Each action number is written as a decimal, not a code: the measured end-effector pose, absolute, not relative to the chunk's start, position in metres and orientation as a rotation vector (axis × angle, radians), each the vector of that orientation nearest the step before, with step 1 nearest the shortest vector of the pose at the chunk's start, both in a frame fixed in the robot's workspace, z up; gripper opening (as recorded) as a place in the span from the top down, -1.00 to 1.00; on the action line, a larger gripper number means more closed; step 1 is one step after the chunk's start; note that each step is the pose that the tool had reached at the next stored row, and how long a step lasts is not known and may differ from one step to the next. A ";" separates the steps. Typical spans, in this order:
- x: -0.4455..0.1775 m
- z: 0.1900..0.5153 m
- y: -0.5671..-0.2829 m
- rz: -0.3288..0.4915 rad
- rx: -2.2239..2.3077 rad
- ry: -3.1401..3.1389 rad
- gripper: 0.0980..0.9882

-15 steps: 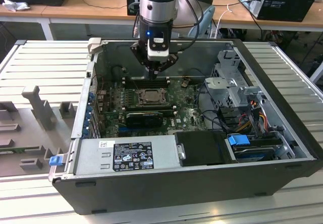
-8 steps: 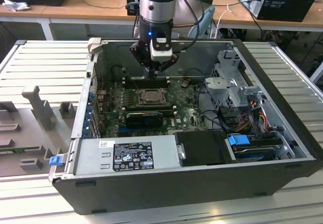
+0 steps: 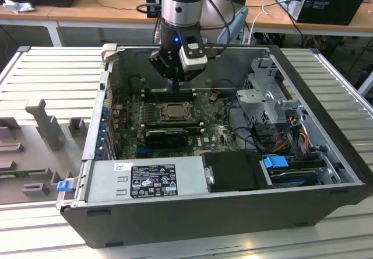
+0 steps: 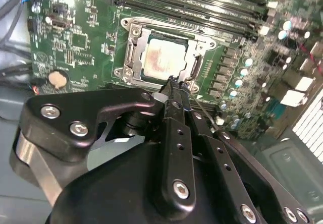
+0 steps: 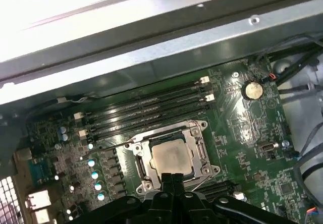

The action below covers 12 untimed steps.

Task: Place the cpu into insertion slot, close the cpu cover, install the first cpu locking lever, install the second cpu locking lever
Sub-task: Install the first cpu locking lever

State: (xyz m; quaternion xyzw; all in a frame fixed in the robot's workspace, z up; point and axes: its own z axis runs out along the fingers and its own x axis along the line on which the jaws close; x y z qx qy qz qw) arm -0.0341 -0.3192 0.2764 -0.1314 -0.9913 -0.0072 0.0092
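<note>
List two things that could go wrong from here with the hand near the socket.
The hand hangs at the edge of the cpu cover, which lies over the cpu; a slip might scrape the chip's bare top.
Memory slots and capacitors flank the cover, so a sideways move could knock them.

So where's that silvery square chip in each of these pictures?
Exterior view: the cpu, centre of the green motherboard.
Second wrist view: the cpu, just beyond the shut fingers.
First wrist view: the cpu, likewise just past the fingers.
Shared landmark: the long black memory slots alongside it.
</note>
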 end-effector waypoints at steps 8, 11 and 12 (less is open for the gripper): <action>-0.034 0.276 -0.319 -0.020 -0.123 -3.119 0.98; -0.038 0.276 -0.320 -0.020 -0.108 -3.121 0.98; -0.044 0.276 -0.320 -0.023 -0.106 -3.121 0.98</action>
